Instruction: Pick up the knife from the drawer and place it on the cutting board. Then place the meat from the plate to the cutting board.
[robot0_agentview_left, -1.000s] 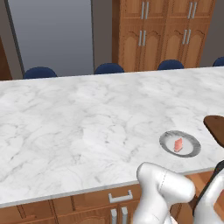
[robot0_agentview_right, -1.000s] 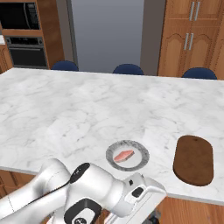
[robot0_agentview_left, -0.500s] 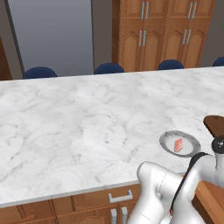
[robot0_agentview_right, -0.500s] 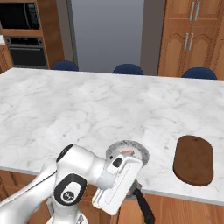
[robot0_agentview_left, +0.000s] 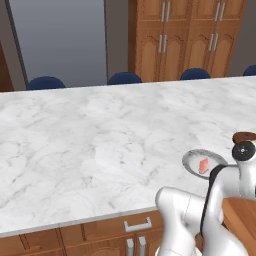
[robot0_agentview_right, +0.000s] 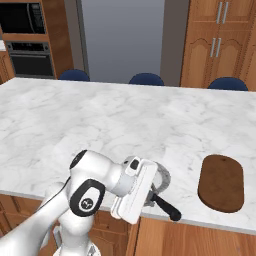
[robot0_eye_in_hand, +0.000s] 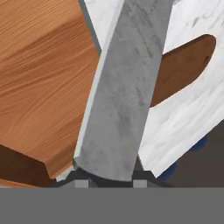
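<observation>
Claw (robot0_eye_in_hand: 104, 179) grips knife (robot0_eye_in_hand: 122, 87), blade hiding board (robot0_eye_in_hand: 183, 65).

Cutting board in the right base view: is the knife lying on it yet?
No, the cutting board lies bare while the gripper holds the knife beside it.

Arm (robot0_agentview_right: 100, 185): glossy white rounded shells, dark grey joint caps, one bearing a small white circular mark. Black trim runs along forearm.
</observation>
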